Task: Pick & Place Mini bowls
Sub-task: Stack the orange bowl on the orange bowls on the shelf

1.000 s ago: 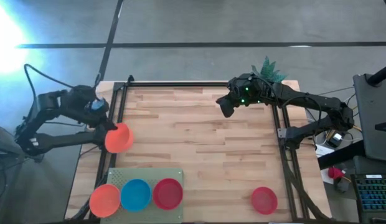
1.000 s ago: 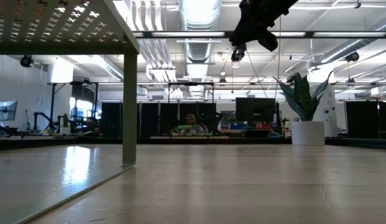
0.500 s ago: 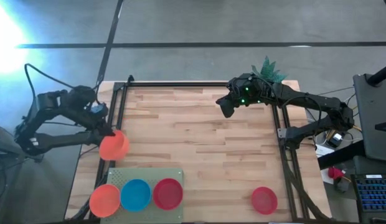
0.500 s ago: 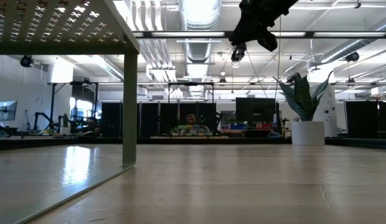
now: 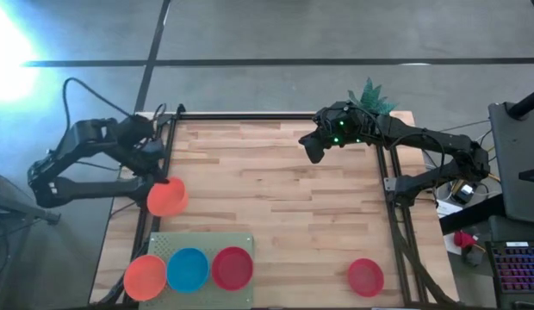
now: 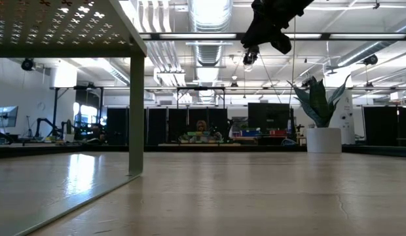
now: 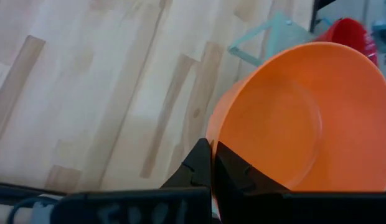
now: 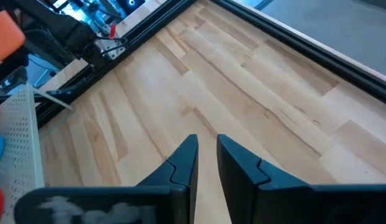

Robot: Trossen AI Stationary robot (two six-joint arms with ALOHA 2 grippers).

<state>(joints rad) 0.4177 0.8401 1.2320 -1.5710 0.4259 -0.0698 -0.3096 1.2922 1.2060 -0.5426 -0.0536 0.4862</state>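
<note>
The left gripper (image 5: 160, 182) is clamping an orange mini bowl (image 5: 167, 197) at the table's nine o'clock edge, its arm swinging back; the right gripper (image 5: 312, 148), slightly parted and empty, is still hovering at one o'clock.

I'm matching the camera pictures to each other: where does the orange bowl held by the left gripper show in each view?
High view: orange bowl at the table's left edge, above the perforated plate.
Low view: not in it.
Left wrist view: fills the right half.
Right wrist view: orange patch at the upper left corner.
Shared landmark: the perforated plate.

high: top-down | low: table-level | wrists: close, fwd | shared: table (image 5: 293, 189)
</note>
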